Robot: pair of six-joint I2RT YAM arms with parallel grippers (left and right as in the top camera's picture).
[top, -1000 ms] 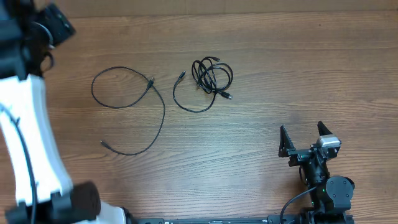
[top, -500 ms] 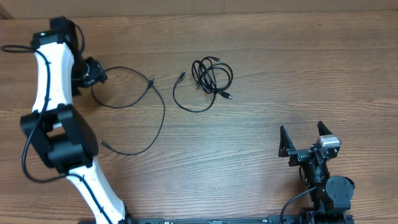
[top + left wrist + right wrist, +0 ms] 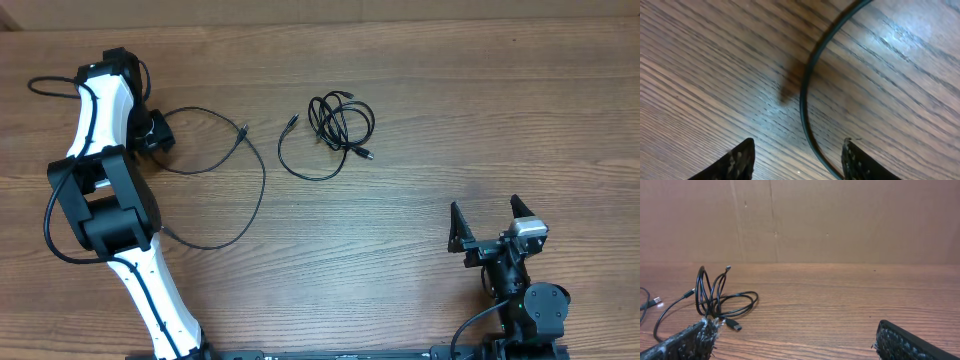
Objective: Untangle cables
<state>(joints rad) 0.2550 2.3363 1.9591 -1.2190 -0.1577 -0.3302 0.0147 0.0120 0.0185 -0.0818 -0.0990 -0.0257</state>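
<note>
Though low over the loose cable (image 3: 802, 107), L gripper (image 3: 799, 147) jaws apart astride it; R gripper (image 3: 486, 208) jaws wide too.

no text, label, brand or number can be read — none.

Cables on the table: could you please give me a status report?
Left gripper open, fingers astride loose cable. Right gripper open, empty. Bundle tangled mid-table. Nothing in the way.

One loose cable (image 3: 264, 178), one tangled cable bundle (image 3: 340, 122), two end effectors (image 3: 160, 134) (image 3: 487, 210)
</note>
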